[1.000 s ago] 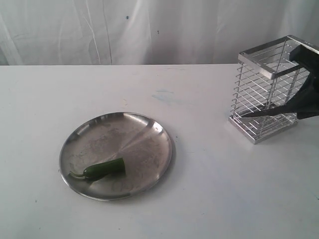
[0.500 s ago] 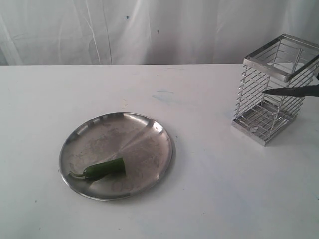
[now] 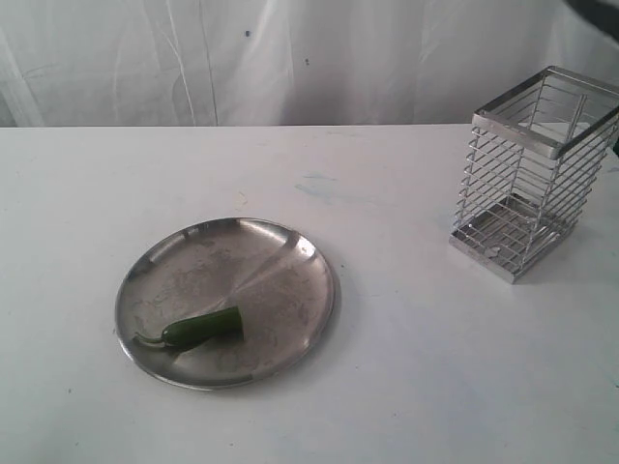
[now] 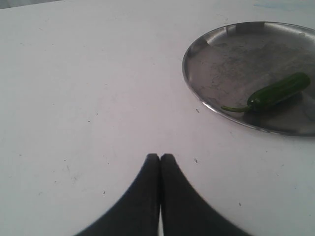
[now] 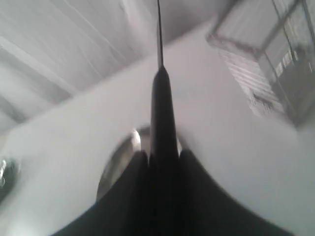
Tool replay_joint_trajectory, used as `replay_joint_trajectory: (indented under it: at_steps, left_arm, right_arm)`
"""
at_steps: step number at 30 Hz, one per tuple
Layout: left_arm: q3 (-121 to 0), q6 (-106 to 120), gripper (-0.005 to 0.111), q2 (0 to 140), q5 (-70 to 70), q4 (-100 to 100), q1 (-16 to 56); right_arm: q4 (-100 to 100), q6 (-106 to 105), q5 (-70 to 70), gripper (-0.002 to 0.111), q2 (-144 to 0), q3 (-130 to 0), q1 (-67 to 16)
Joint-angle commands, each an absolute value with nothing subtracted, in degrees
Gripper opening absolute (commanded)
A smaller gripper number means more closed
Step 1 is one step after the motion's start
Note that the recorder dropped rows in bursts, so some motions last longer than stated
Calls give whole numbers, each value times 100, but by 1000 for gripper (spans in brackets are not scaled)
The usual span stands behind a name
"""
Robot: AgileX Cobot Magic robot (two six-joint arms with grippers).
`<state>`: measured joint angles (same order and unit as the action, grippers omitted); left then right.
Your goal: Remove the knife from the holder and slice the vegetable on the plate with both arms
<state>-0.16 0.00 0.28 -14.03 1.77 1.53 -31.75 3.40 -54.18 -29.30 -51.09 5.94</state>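
Right tool is clamped on the black handle of the knife, blade running straight out ahead of the fingers w/ its thin edge toward the wrist cam. That view is motion-blurred. The knife is held by the handle end so the full blade is free for cutting. The wire holder sits off to one side of the blade, w/ no knife in it, upright on the white tabletop. In the exterior view the right arm is barely visible, only a dark sliver at the upper right corner.

Left tool has its fingers pressed together, gripping nothing, low over the tabletop. The steel plate lies ahead of it and to one side, apart from the fingertips. The green vegetable lies on the plate near the rim closest to the tool, stem curling toward that rim.

Likely reason for the left tool waiting nearby: to pin the vegetable while the knife comes over. Slicing not begun; vegetable looks uncut apart from one flat end.
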Motion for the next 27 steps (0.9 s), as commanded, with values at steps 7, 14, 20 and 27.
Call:
replay_joint_trajectory:
  at_steps: [7, 14, 20, 27]
  left_arm:
    - [0, 0, 0, 0, -1418, 207, 202]
    - [0, 0, 0, 0, -1418, 207, 202]
    - [0, 0, 0, 0, -1418, 207, 202]
    - [0, 0, 0, 0, -1418, 207, 202]
  right_arm:
    - [-5993, -2809, -3315, 0, -1025, -2456, 235]
    - [-7609, -4314, -3282, 0, -948, -1201, 35]
    - [-9995, -7270, -3422, 0, -1030, -511, -121]
    - [-9995, -8802, -3446, 0, -1642, -180, -364]
